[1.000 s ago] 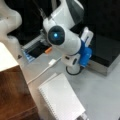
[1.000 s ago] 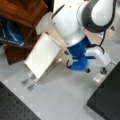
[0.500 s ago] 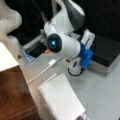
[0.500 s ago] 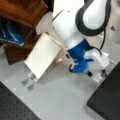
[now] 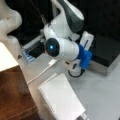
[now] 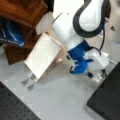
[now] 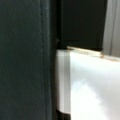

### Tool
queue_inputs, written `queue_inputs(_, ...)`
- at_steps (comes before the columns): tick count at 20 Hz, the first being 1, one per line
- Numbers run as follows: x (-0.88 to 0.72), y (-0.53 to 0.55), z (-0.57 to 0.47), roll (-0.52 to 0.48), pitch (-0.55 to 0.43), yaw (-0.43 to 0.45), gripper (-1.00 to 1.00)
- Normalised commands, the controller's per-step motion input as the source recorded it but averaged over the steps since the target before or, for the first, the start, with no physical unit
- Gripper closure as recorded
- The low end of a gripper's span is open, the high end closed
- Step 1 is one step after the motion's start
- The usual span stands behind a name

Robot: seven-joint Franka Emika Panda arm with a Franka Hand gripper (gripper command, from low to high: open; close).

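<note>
Compared with the earlier frame, the white-and-blue robot gripper [image 5: 75,71] is sitting lower beside the white rectangular wood-edged board [image 6: 43,56], which is standing apart from the brown wooden shelf [image 6: 21,15]. Grip state: open, holding nothing. Board appears light, stiff; hold its edges.

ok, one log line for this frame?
gripper: low over grey table | nearest: white board, black box | wooden shelf behind

Soft blur throughout, even light, dark backgrounds
</note>
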Motion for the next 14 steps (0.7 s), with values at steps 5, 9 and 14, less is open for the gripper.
queue_inputs(5,-0.22,-0.03,-0.17,0.275,-0.074,-0.112,-1.0)
queue_inputs(9,-0.24,-0.03,-0.16,0.315,-0.087,-0.17,-1.0)
queue_inputs(14,-0.19,-0.05,-0.13,0.262,-0.092,-0.165,-1.0)
